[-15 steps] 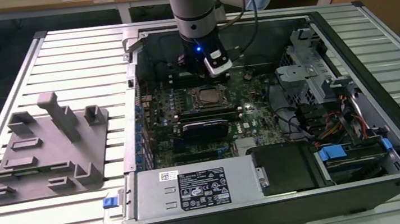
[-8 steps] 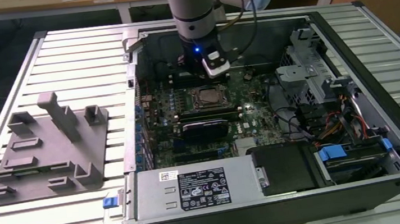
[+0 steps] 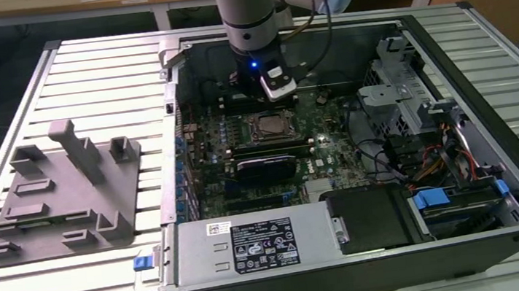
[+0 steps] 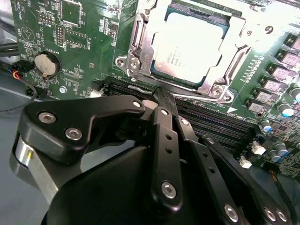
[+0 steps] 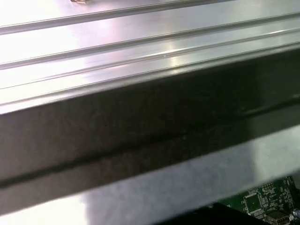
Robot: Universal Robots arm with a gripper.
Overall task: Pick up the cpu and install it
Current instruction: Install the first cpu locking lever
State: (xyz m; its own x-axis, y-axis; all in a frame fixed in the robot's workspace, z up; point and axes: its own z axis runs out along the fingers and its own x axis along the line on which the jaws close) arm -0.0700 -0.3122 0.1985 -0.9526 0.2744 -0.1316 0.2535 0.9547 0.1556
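Ribbed silver metal worktop point(image 3: 84, 70) carries a big black computer case point(image 3: 499, 184) lying open on its side. Inside the case sits a green circuit board point(image 3: 334, 155), a grey power box point(image 3: 251, 245) and bundles of wires. Beside the case rests a grey plastic block tray point(image 3: 61, 205), and its slots look bare.

The small square cpu with its pale silver top point(image 4: 194, 44) already lies in the shiny metal socket frame point(image 4: 140, 47) on the board, so the placing looks done. The black gripper point(image 4: 158, 93) hangs just beside the socket with its fingers pressed together, pinching nothing. I cannot tell whether the frame is locked down yet.
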